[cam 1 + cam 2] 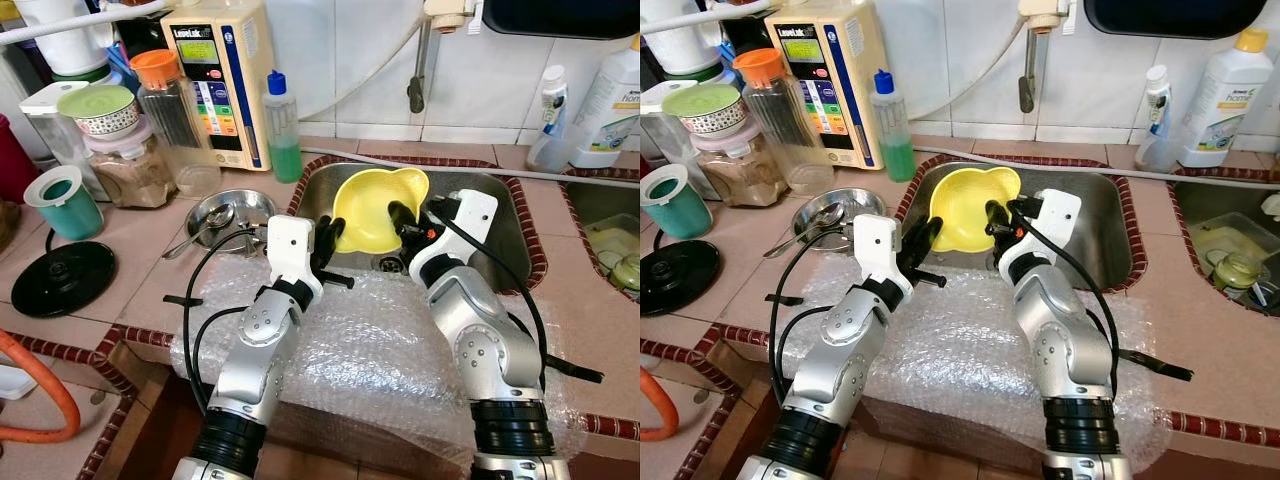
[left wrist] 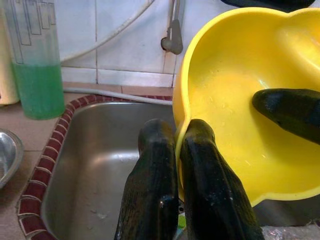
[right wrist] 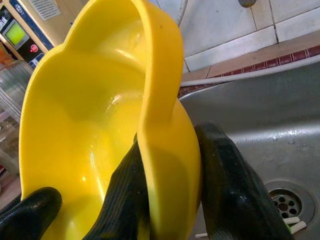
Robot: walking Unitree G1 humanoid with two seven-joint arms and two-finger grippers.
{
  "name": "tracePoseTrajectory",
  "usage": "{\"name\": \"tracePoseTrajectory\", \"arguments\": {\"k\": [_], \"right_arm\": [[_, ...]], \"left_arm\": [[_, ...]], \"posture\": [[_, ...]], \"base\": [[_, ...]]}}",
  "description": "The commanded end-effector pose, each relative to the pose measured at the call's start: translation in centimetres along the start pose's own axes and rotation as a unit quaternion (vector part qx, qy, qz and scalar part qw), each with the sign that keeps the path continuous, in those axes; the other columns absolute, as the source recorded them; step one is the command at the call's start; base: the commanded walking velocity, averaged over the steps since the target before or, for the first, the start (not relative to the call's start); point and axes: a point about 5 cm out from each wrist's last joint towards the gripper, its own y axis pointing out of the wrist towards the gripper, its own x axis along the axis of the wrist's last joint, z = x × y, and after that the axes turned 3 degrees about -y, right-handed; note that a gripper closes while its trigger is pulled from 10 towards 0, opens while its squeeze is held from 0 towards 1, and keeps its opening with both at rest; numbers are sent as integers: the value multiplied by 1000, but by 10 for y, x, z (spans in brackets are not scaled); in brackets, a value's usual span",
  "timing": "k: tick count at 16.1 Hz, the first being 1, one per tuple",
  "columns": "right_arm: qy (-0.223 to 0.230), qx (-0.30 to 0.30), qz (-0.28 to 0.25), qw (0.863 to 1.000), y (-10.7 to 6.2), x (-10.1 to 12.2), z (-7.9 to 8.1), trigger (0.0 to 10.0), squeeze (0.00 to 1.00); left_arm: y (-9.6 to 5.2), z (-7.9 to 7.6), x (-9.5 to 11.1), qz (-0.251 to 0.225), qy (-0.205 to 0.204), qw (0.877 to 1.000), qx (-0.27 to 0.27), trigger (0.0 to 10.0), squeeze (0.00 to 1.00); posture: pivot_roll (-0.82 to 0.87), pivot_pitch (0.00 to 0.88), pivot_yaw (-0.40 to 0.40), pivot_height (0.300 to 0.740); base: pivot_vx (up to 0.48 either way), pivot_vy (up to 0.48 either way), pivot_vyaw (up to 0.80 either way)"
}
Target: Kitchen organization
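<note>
The yellow bowl point(image 1: 372, 208), judged light, stiff and wet-slick, is pinched by its thin rim over the sink point(image 1: 505, 235) in both the left gripper point(image 2: 177, 150) and right gripper point(image 3: 172, 165), jaws narrow.

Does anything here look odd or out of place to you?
Yes: bubble wrap is draped over the counter edge in front of the sink, under both arms. The yellow bowl is tilted on edge over the sink, its rim pinched by the left gripper and right gripper.

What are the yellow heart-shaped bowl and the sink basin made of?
Yellow heart-shaped bowl, pinched at its rim by the left gripper and right gripper: likely plastic, glossy, uniform colour with soft wet highlights. Sink basin: probably stainless steel, brushed grey with dull reflections.
</note>
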Motion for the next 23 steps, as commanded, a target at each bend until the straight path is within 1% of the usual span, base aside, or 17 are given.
{"name": "tracePoseTrajectory", "arguments": {"k": [1, 2, 3, 5, 8, 9, 10, 12, 13, 15, 17, 18, 19, 20, 21, 22, 23], "right_arm": [[-11, -30, 3, 999, -3, 1, -12, 0, 0], [-9, -37, 4, 999, -3, 0, -13, 0, 0], [-1, -42, 8, 999, -4, -2, -15, 0, 0], [-9, -53, 14, 998, -4, -4, -19, 0, 0], [-20, -80, 6, 997, -3, -2, -26, 0, 0], [-28, -101, -2, 994, 0, 1, -31, 0, 0], [-29, -107, -3, 994, 1, 1, -32, 0, 0], [-58, -116, -14, 991, 5, 4, -33, 0, 0], [-59, -124, -20, 990, 8, 6, -34, 0, 0], [-104, -136, -36, 985, 13, 8, -38, 0, 0], [-135, -143, -43, 979, 17, 10, -43, 0, 0], [-163, -149, -48, 974, 19, 11, -46, 0, 0], [-165, -155, -51, 973, 21, 10, -50, 0, 0], [-186, -167, -42, 967, 24, 8, -56, 0, 0], [-183, -171, -40, 967, 26, 7, -58, 0, 0], [-181, -195, -35, 963, 30, 7, -68, 0, 0], [-178, -206, -32, 962, 31, 7, -73, 0, 0]], "left_arm": [[-1, 27, 18, -39, 14, 997, 69, 10000, 286], [-1, 26, 18, -40, 13, 997, 65, 10000, 733], [-2, 24, 18, -41, 4, 997, 59, 10000, 1000], [-6, 21, 13, -34, -13, 998, 45, 10000, 1000], [-8, 15, 10, -27, -22, 999, 29, 10000, 1000], [-8, 7, 8, -15, -36, 999, -4, 10000, 1000], [-8, 4, 7, -11, -43, 999, -13, 10000, 1000], [-10, -3, 3, 6, -61, 997, -42, 10000, 1000], [-11, -6, -1, 26, -64, 996, -60, 10000, 1000], [-16, -8, -5, 48, -65, 993, -85, 10000, 1000], [-20, -6, -6, 62, -62, 992, -87, 10000, 1000], [-22, -3, -7, 72, -52, 992, -86, 10000, 1000], [-24, -1, -9, 87, -42, 992, -82, 10000, 1000], [-27, 3, -10, 91, -32, 993, -75, 10000, 1000], [-28, 4, -10, 92, -29, 993, -72, 10000, 1000], [-32, 8, -9, 93, -28, 993, -64, 10000, 1000], [-34, 9, -8, 93, -27, 993, -60, 10000, 1000]], "posture": [[-61, 0, 111, 740], [-53, 0, 103, 740], [-49, 0, 100, 740], [-42, 0, 95, 740], [-37, 0, 91, 740], [-31, 0, 87, 740], [-31, 0, 87, 740], [-27, 0, 86, 740], [-26, 0, 86, 740], [-25, 0, 86, 740], [-10, 0, 87, 740], [0, 0, 86, 740], [0, 0, 86, 740], [14, 0, 85, 740], [14, 0, 85, 740], [25, 0, 81, 740], [25, 0, 81, 740]], "base": [[0, 0, 0], [0, 0, 0], [0, 0, 0], [0, 0, 0], [0, 0, 0], [0, 0, 0], [0, 0, 0], [0, 0, 0], [0, 0, 0], [0, 0, 0], [0, 0, 0], [0, 0, 0], [0, 0, 0], [0, 0, 0], [0, 0, 0], [0, 0, 0], [0, 0, 0]]}}
